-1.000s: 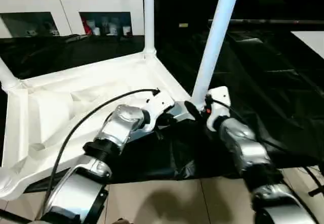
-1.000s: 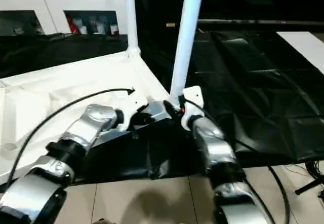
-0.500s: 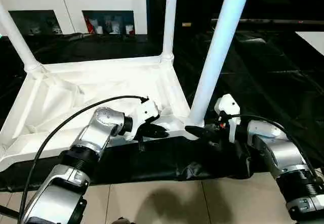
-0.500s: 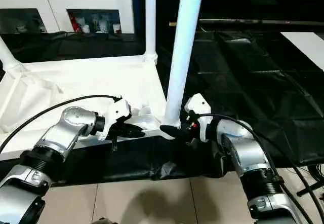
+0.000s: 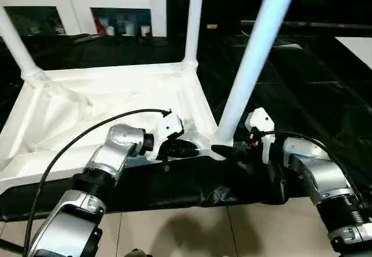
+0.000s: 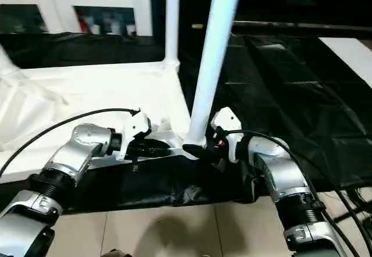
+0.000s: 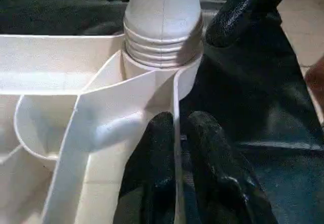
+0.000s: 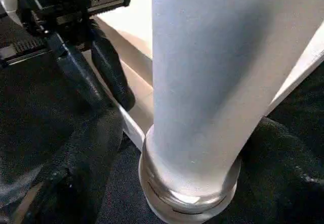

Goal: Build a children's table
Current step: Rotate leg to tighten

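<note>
The upturned white tabletop (image 5: 104, 103) lies across the left and centre of the frame on black sheeting (image 5: 302, 77), ribbed underside up. Three legs stand in its corner sockets: the near leg (image 5: 247, 74) slanting up through the upper centre-right, a far leg (image 5: 193, 21) at top centre, and another (image 5: 16, 45) at the upper left. The left hand (image 5: 185, 148), in the lower centre, is clamped on the tabletop's thin rim wall just beside the near socket. The right hand (image 5: 224, 150) sits at the base of the near leg with its fingers either side, open and not gripping it. A white cabinet (image 5: 81, 4) crosses the top left.
</note>
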Controlling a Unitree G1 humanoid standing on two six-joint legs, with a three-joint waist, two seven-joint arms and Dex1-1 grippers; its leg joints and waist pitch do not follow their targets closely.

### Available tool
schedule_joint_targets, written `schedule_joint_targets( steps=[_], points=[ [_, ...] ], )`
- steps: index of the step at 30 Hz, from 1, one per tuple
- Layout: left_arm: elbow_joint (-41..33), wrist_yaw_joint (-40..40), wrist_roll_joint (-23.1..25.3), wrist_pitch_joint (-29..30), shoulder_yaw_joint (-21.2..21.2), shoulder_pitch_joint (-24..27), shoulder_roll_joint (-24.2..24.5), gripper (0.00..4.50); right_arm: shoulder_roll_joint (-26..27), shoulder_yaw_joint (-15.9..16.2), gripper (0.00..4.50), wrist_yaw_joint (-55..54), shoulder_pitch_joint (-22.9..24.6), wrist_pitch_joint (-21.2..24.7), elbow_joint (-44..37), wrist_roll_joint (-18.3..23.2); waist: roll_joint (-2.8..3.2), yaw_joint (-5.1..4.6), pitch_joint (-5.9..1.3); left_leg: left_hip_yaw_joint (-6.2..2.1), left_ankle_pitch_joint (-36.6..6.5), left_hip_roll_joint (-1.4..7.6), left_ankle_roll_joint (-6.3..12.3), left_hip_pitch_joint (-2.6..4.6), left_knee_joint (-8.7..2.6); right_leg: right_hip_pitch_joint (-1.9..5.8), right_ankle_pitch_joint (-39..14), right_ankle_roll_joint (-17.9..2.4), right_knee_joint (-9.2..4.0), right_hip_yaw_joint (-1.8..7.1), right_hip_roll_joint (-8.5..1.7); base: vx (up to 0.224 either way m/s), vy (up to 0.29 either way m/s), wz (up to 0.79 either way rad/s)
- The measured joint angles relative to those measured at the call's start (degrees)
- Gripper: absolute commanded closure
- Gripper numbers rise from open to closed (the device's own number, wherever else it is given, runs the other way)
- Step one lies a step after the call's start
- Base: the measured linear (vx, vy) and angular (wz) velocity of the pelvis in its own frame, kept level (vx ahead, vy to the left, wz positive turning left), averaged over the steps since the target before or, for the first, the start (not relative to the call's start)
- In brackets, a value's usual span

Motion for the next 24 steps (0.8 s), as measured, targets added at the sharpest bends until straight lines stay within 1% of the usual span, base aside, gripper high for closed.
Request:
schedule_joint_targets(
  steps=[8,10,13,16,18,19,23,24],
  points=[
    [1.82,-0.04,0.20,-0.80,-0.48,-1.00,0.68,3.83,0.02,0.08,0.77,-0.05,-0.01,-0.24,0.02,-0.17,-0.07,-0.01,0.01,0.00,0.01,0.03,-0.01,0.03,-0.01,0.00,0.01,-0.01,0.02,0.00,0.02,0.000,0.000,0.00],
    [1.76,-0.26,0.50,-0.59,-1.31,-1.40,1.46,3.83,0.05,0.18,0.77,-0.04,-0.01,-0.59,0.02,-0.25,-0.18,-0.16,0.04,0.00,0.01,0.05,-0.02,0.06,-0.01,0.00,0.01,-0.01,0.04,0.01,0.05,0.000,0.000,0.00],
    [1.40,-0.84,0.49,0.62,-1.39,-1.47,1.92,3.83,0.05,0.36,0.77,0.00,-0.01,-0.68,0.02,-0.26,-0.38,-0.42,0.06,0.00,0.01,0.09,-0.03,0.09,-0.01,0.00,0.01,-0.02,0.07,0.02,0.09,0.000,0.000,0.00],
    [1.19,-1.72,0.50,1.32,-1.45,-1.51,2.52,3.83,0.08,0.47,0.77,0.01,-0.03,-0.79,0.03,-0.27,-0.41,-0.55,0.06,0.01,0.01,0.10,-0.03,0.11,-0.01,0.01,0.01,-0.02,0.07,0.03,0.11,0.000,0.000,0.00],
    [0.87,-2.16,0.50,1.76,-1.59,-1.50,2.93,4.10,0.08,0.49,0.77,0.10,-0.04,-0.85,0.03,-0.29,-0.41,-0.59,0.06,0.01,0.01,0.10,-0.03,0.10,-0.01,0.00,0.01,-0.02,0.06,0.03,0.11,0.000,0.000,0.00],
    [0.77,-2.20,0.49,2.02,-1.60,-1.50,2.93,4.10,0.08,0.49,0.77,0.11,-0.06,-0.86,0.05,-0.31,-0.41,-0.60,0.06,0.01,0.01,0.10,-0.03,0.10,-0.01,0.01,0.01,-0.02,0.06,0.04,0.11,0.000,0.000,0.00],
    [0.75,-2.05,0.19,2.15,-1.79,-1.48,2.86,4.44,0.08,0.48,0.77,-0.02,-0.13,-0.88,0.23,-0.47,-0.47,-0.52,0.06,0.02,0.02,0.10,-0.05,0.13,-0.01,0.01,0.03,-0.05,0.10,0.03,0.11,0.000,0.000,0.00],
    [0.75,-2.03,0.20,2.17,-1.79,-1.48,2.86,4.44,0.08,0.49,0.77,-0.02,-0.12,-0.89,0.23,-0.48,-0.47,-0.47,0.06,0.02,0.02,0.10,-0.05,0.16,-0.01,0.03,0.03,-0.05,0.13,0.03,0.11,0.000,0.000,0.00]
  ],
)
